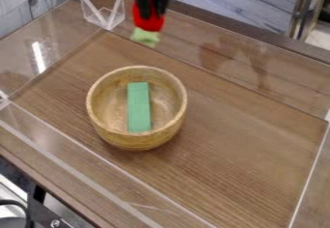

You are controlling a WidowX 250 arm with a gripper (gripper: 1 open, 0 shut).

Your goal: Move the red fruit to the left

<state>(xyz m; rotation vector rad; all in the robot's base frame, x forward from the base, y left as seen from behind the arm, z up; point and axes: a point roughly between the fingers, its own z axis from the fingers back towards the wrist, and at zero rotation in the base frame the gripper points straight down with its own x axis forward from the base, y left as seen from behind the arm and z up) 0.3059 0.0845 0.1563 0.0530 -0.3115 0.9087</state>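
The red fruit (150, 22) hangs above the far edge of the table, its light-green stem end (146, 38) pointing down. My gripper (151, 12) comes in from the top of the view and is shut on the red fruit's upper part. The fruit is held in the air, clear of the wood, behind and slightly right of the wooden bowl's centre.
The wooden bowl holds a flat green block (138, 106) lying lengthwise. Clear acrylic walls (77, 42) ring the wooden table. A small clear bracket (102, 12) stands at the far left, close to the gripper. Bare wood lies right of the bowl.
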